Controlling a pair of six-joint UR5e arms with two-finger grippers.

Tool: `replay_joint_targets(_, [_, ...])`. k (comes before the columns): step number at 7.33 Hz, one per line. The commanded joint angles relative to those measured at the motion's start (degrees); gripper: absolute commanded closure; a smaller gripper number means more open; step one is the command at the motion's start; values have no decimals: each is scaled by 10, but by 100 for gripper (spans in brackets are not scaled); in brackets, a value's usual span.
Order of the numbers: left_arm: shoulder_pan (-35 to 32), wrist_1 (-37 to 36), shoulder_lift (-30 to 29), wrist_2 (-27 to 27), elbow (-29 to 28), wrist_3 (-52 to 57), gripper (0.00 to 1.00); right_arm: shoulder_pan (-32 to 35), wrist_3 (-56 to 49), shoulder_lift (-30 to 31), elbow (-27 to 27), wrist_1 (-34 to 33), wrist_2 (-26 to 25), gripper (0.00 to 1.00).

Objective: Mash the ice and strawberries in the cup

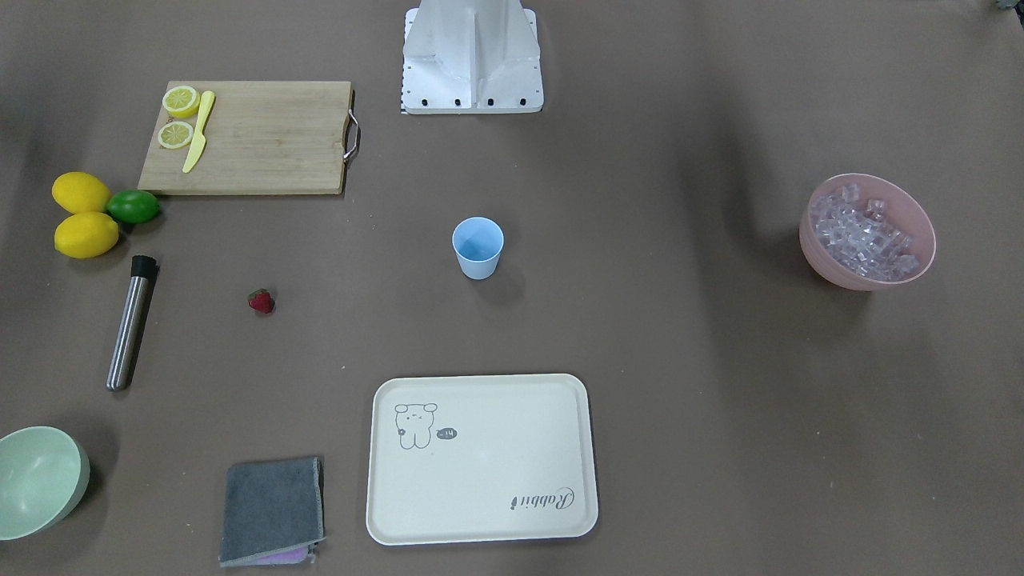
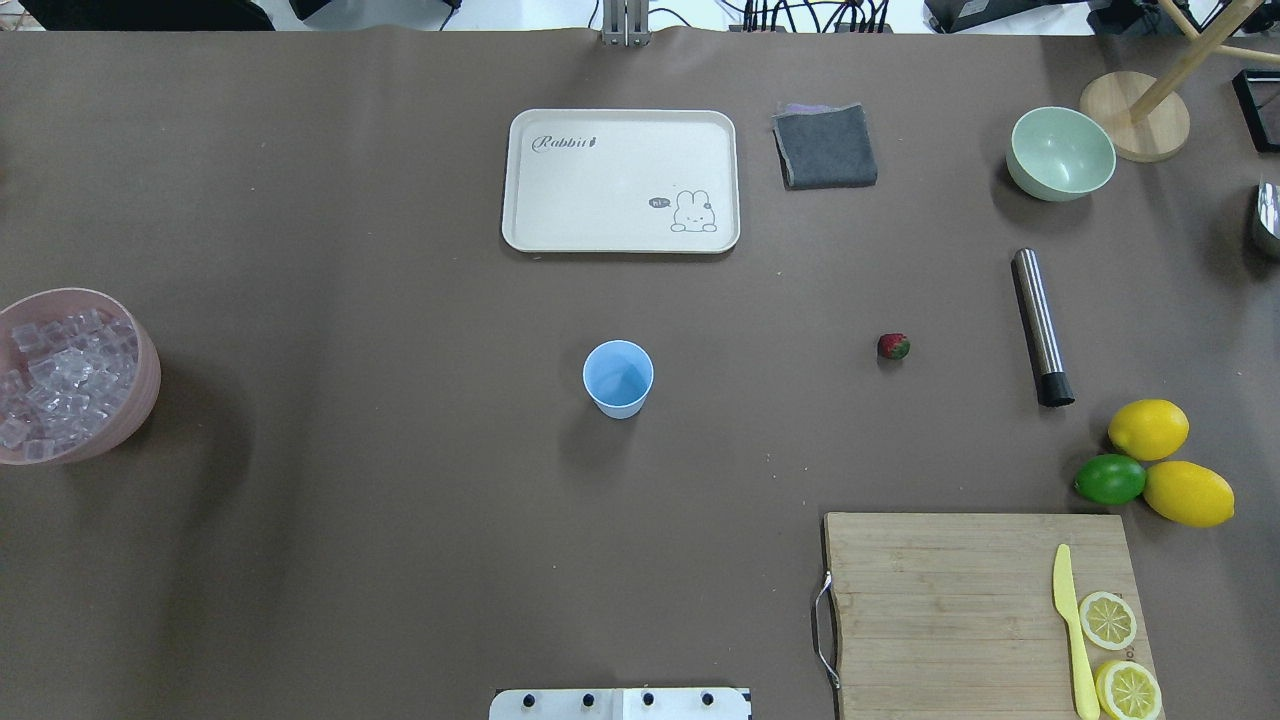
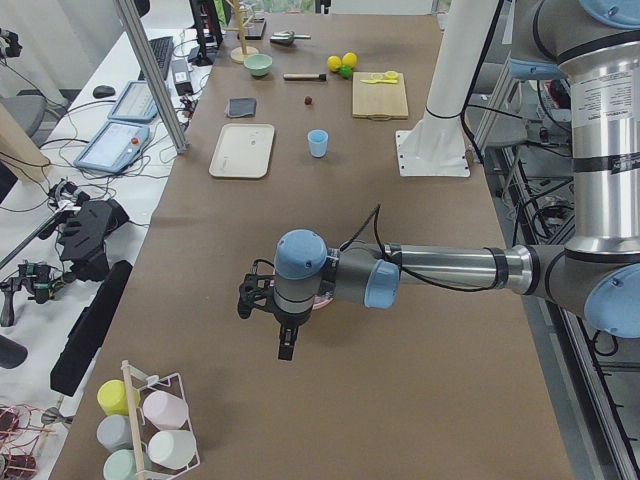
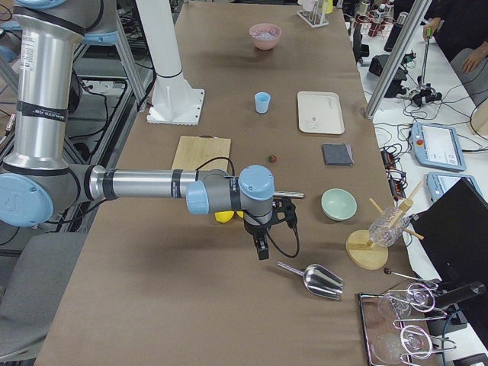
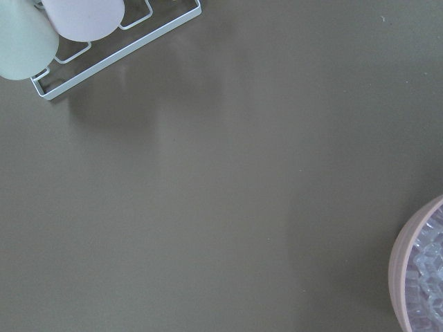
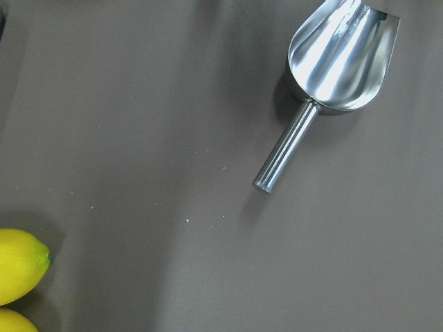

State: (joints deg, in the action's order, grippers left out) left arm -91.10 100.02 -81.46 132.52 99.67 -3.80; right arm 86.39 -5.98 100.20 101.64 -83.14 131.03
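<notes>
- At the middle of the table (image 2: 300,520), the light-blue cup (image 2: 618,377) stands upright, well apart from the other items.
- The strawberry (image 2: 893,346) lies between the cup and the steel muddler (image 2: 1040,325), touching neither.
- The ice cubes (image 1: 860,236) are heaped in the pink bowl (image 1: 824,268).
- The left gripper (image 3: 285,345) hangs fingers-down near the pink bowl; whether its fingers are apart or together cannot be told.
- The right gripper (image 4: 261,250) hangs between a lemon (image 6: 17,266) and the metal scoop (image 6: 339,62); its finger spacing cannot be told either.

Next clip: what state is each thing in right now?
cup: upright, empty.
strawberry: whole, lying apart from the cup.
ice: piled in the pink bowl.
muddler: lying flat.
scoop: lying empty.
mint-green bowl: upright, empty.
left end effector: cannot tell.
right end effector: cannot tell.
</notes>
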Motion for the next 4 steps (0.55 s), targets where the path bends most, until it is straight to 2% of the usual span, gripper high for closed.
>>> replay_joint_targets(1, [1, 6, 8, 3, 5, -1, 2, 1, 0, 2, 2, 0, 0, 0])
replay_joint_targets(4, [1, 7, 21, 3, 11, -4, 2, 0, 0, 3, 5, 1, 0, 0])
